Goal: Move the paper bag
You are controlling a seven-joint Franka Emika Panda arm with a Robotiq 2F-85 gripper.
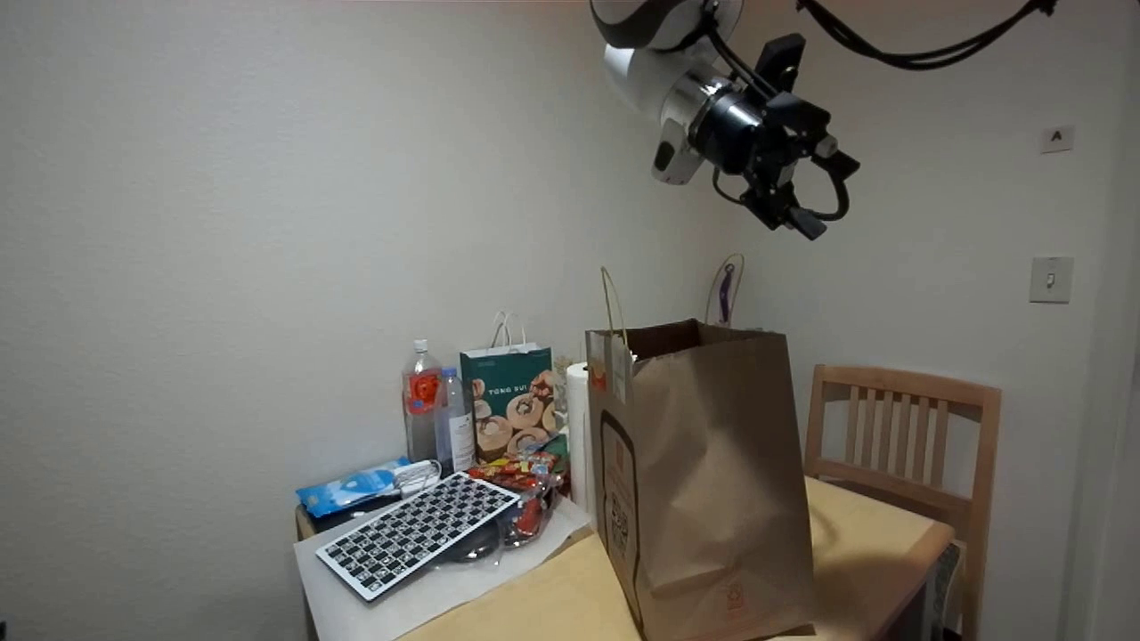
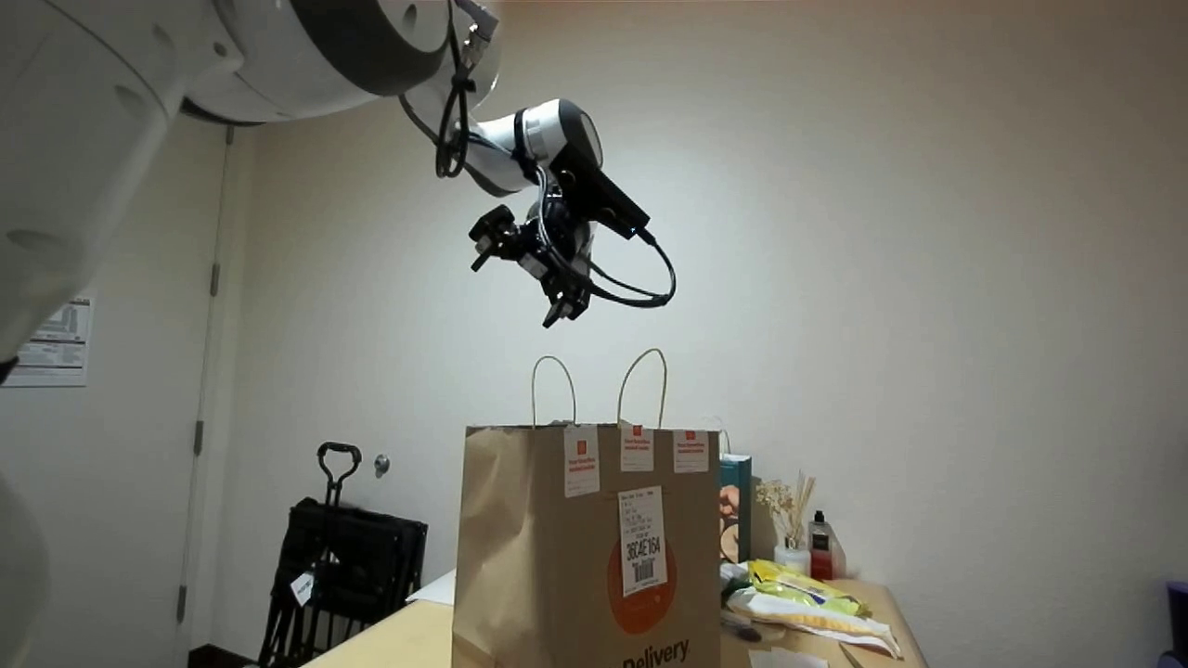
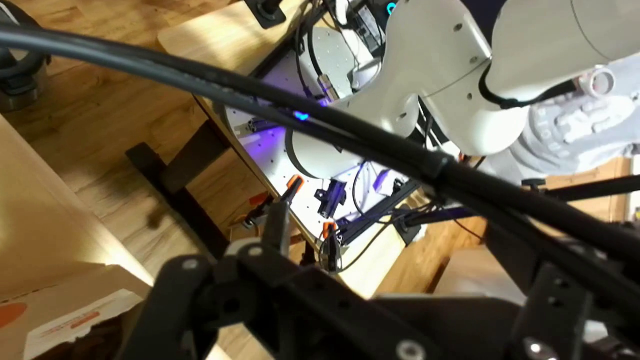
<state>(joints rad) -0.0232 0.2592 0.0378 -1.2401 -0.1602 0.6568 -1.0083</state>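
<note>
See the big paper bag (image 1: pixel 704 481) standing up on the worktop (image 1: pixel 552 592), with an open top and two thin handles (image 2: pixel 554 357) poking up. See the jaws up above the bag in both exterior views, spread wide, with nothing in between, and not touching a handle or the paper. See the robot arm (image 1: pixel 641 76) too, hanging high up. Not lifting, pushing or carrying anything right now. Can't tell from one look if early or late in the job: maybe waiting to grab, maybe done and let go. Guess early, from the wide jaws up over the handles, but can't be sure. If early, have nearly all the job left: bring the jaws down, pinch a handle or the top edge, take the bag to a new spot, set it down standing up, and let go. If late, have only to back away. Get no end spot from the task words, so can't say how far to go. In the wrist view, see just a bit of the bag, low down on the left. Leave alone the smaller green bag (image 1: pixel 508 392), off to the side and not part of the job.
</note>
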